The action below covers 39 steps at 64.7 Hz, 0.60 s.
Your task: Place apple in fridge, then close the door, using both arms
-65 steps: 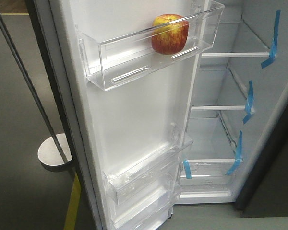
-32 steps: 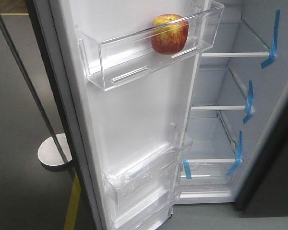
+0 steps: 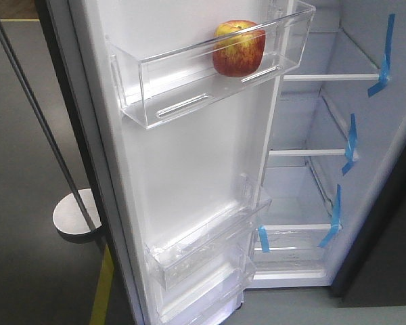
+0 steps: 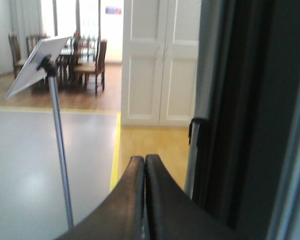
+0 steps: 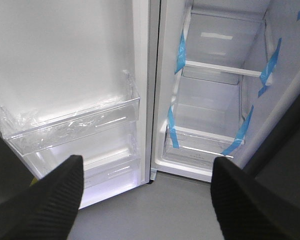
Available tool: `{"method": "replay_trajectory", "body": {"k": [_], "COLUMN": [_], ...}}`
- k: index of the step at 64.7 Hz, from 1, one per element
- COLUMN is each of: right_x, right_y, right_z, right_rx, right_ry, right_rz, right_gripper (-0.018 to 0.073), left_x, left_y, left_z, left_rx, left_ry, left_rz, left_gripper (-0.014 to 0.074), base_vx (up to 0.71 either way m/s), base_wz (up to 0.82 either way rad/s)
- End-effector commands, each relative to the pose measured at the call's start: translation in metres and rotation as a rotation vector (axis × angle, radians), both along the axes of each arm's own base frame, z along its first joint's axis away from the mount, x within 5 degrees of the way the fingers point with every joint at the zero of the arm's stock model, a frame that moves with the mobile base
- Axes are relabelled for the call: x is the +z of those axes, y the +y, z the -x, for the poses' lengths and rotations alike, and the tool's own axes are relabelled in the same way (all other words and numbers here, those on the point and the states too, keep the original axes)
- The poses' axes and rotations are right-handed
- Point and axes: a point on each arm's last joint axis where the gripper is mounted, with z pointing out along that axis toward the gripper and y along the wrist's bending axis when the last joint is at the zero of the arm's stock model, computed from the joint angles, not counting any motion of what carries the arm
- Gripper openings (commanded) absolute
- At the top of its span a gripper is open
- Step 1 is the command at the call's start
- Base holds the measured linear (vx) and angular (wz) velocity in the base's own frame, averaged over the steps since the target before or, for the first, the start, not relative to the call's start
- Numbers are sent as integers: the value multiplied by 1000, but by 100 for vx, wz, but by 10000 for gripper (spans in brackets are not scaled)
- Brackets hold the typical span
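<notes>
The red and yellow apple rests in the upper clear bin on the inside of the door, which stands open. Behind it the fridge shows white shelves and blue tape strips. In the left wrist view my left gripper is shut with nothing between its fingers, beside the dark outer edge of the door. My right gripper is open and empty, low in front of the door's lower bins and the fridge's bottom compartment. Neither gripper shows in the front view.
A thin metal stand with a round base stands left of the door; its pole and tilted board show in the left wrist view. A yellow floor line runs beside the door. White panelled doors are behind.
</notes>
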Motion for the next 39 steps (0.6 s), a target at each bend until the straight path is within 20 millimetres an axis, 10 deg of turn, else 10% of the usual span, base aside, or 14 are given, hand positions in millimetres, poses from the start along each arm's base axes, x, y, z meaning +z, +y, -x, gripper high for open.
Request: {"method": "replay_trajectory", "body": {"k": [1,27,39], "right_x": [12,12,11], "right_y": [0,0,0], "right_z": [-2,-2,-2], "right_rx": [-4,-4,-4], "right_ry": [-83,-82,-78], "right_rz": [-10,-10,-9], "right_gripper": [507,507,507], "left_x": [37,44,54], "left_y": [0,-1,0], "left_z": [-34,-114,-126], "left_rx": [8,10,11], "left_ry": [57,196,225], "left_rz": [8,7,-53], "left_gripper": [-5,28,264], "base_vx": [0,0,0], "base_wz": [0,0,0]}}
